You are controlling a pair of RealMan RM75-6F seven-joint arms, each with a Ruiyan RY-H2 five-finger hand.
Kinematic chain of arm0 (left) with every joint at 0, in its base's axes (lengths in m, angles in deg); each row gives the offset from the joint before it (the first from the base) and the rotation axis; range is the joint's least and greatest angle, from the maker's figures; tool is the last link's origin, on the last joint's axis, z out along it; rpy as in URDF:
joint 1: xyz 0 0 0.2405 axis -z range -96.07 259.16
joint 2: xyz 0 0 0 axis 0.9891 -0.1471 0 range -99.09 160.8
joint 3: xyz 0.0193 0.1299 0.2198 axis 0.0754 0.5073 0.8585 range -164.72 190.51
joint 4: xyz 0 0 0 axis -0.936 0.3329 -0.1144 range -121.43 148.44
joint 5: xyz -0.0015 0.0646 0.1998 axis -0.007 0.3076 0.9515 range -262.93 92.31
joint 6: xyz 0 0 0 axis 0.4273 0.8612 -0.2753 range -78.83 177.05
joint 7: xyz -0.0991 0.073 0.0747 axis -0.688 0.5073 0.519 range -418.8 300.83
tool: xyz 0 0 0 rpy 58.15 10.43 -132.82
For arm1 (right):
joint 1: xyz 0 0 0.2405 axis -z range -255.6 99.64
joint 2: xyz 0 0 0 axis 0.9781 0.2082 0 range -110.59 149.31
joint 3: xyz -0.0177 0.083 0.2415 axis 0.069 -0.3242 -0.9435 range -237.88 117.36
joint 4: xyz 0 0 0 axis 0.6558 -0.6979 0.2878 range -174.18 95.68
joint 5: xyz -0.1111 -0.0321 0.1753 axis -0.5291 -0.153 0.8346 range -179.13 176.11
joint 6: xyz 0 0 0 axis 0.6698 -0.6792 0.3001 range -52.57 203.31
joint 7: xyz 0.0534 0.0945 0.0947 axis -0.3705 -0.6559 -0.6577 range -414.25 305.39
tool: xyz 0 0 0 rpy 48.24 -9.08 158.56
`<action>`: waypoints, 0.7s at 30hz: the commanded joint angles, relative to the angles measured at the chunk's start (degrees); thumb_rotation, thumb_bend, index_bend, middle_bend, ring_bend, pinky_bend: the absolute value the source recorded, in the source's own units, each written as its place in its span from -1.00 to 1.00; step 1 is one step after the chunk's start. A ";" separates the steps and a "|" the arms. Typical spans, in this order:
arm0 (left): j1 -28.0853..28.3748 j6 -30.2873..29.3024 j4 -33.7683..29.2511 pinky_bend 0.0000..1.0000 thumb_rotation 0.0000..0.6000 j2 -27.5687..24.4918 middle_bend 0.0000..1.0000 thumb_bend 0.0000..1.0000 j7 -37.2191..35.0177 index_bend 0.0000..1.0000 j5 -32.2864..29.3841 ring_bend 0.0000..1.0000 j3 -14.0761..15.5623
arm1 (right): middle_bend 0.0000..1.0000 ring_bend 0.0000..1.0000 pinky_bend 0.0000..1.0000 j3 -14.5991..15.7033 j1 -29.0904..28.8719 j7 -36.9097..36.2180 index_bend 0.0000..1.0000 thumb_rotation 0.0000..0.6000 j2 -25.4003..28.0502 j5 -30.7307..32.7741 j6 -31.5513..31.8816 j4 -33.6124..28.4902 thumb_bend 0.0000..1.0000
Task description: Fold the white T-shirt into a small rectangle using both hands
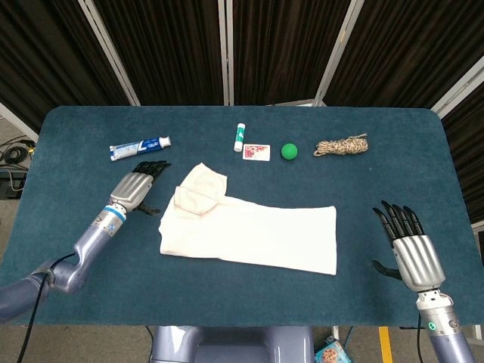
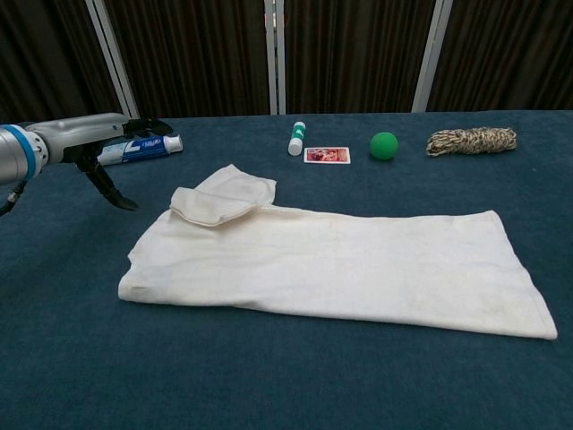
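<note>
A white T-shirt (image 1: pixel 249 231) lies folded into a long band across the middle of the blue worktop (image 1: pixel 68 136), its sleeve end bunched into a loose flap at the band's left — seen from the head view and, closer, from the chest view (image 2: pixel 340 269). The left hand (image 1: pixel 133 186) hovers just beside that left end, apart from the cloth, palm down, fingers (image 1: pixel 155 165) straight and slightly spread, holding nothing; in the chest view it (image 2: pixel 98 134) reaches in from the left edge with the thumb hanging below. The right hand (image 1: pixel 412 249) sits well apart from the shirt's right edge, near the worktop's front-right corner, back of hand up, fingers (image 1: pixel 397 219) spread and empty.

Along the far side, L to R: a toothpaste tube (image 1: pixel 140 147) w/ blue-and-white print — lettering too small to read; a white stick w/ green band (image 1: pixel 239 135); a small red-patterned card (image 1: pixel 256 152), print illegible; a green ball (image 1: pixel 289 151); a coil of rope (image 1: pixel 341 145). Dark curtains w/ pale struts hang behind.
</note>
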 commanded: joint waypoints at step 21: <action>18.04 21.63 32.90 -1.00 1.00 18.64 -1.00 -0.66 2.33 -0.76 -10.76 -1.00 -7.24 | -1.00 -1.00 -1.00 -3.08 0.43 0.20 -0.84 1.00 -0.49 4.42 -2.83 2.59 -1.00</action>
